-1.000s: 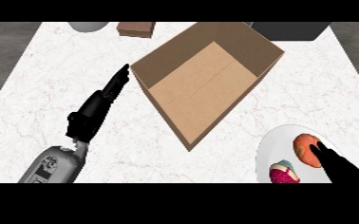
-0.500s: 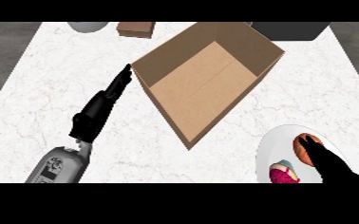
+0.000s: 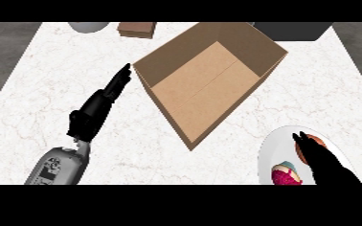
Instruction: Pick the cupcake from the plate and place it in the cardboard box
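A white plate [image 3: 272, 148] lies at the lower right of the marble counter. On it sits a cupcake [image 3: 286, 175] with a pink base and teal top, beside a brown round item [image 3: 316, 141] that my right hand mostly covers. My right hand [image 3: 322, 160] hovers over the plate with straight fingers pointing up the view, just right of the cupcake and not holding it. The open cardboard box [image 3: 205, 79] lies in the middle, its inside bare. My left hand [image 3: 99, 106] rests flat on the counter, fingertips close to the box's left corner.
A grey round object [image 3: 88, 27] and a small brown block [image 3: 136, 29] sit at the counter's far edge. A dark appliance [image 3: 293, 29] stands at the far right behind the box.
My right hand has shifted left and up over the plate, covering more of the brown item and nearing the cupcake. The left hand and box have stayed put.
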Tool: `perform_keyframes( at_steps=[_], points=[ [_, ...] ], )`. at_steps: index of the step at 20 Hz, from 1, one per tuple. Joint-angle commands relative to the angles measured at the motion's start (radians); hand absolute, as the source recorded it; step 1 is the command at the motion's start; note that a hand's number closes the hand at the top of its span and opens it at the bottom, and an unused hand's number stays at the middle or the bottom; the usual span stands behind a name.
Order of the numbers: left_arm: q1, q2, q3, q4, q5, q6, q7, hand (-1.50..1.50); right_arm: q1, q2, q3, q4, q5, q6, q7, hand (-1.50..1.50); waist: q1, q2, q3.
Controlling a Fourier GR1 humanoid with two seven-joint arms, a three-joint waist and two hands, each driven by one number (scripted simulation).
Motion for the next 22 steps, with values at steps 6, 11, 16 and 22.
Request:
perform_keyframes(
  at_steps=[6,11,16,22],
  points=[
    [-0.034,-0.081,0.034,0.066,-0.071,-0.015,-0.018,0.0,0.014,0.041,-0.046,0.138,0.028,0.001,-0.117,-1.5,-0.003,0.001,0.0],
    [-0.005,-0.045,0.093,-0.059,-0.042,-0.074,0.069,0.0,0.007,0.062,-0.048,0.105,0.046,0.085,-0.079,-1.5,0.001,0.0,0.0],
    [0.034,-0.065,0.103,-0.066,-0.076,-0.103,0.037,0.0,-0.032,0.116,-0.057,0.16,0.082,0.095,-0.085,-1.5,0.001,0.0,0.0],
    [0.069,-0.087,0.101,-0.087,-0.1,-0.112,0.043,0.0,-0.043,0.167,-0.014,0.263,0.183,0.042,-0.093,-1.5,0.003,0.0,0.0]
  ],
)
